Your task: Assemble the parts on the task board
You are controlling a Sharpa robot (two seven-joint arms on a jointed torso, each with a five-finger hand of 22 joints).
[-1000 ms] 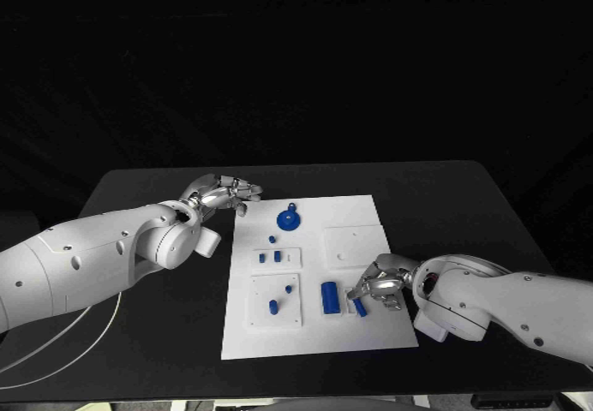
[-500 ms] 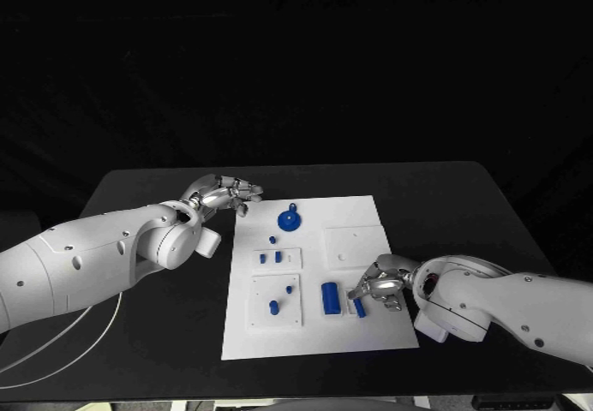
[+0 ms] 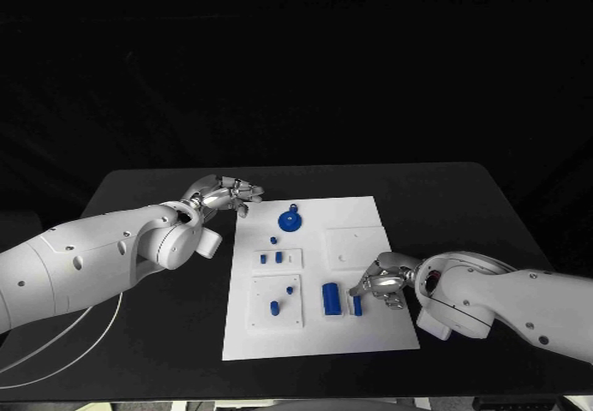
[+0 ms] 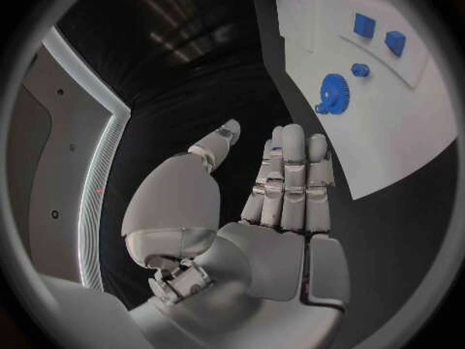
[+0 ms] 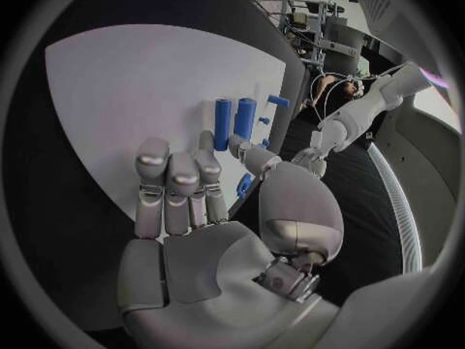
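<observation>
The white task board (image 3: 309, 334) lies mid-table. On it I see a blue gear (image 3: 290, 222), several small blue pieces, a thick blue cylinder (image 3: 330, 297) and a thin blue peg (image 3: 357, 305) lying side by side. My right hand (image 3: 383, 284) hovers at the board's right edge, fingertips just beside the peg's upper end. The right wrist view shows this hand (image 5: 194, 194) with bent fingers, apart from the peg (image 5: 224, 120) and cylinder (image 5: 244, 119). My left hand (image 3: 225, 193) hangs off the board's far left corner, holding nothing. Its fingers (image 4: 289, 178) are stretched near the gear (image 4: 334, 105).
Raised white sub-plates sit on the board: one at its right (image 3: 356, 248), a small one (image 3: 291, 256) and a larger one (image 3: 274, 317) with small blue pieces standing in them. Black table (image 3: 148, 342) surrounds the board.
The thin peg, tilted against my right fingertips a second ago, now lies straight beside the thick cylinder. My right hand has drawn slightly back. The left hand is still.
</observation>
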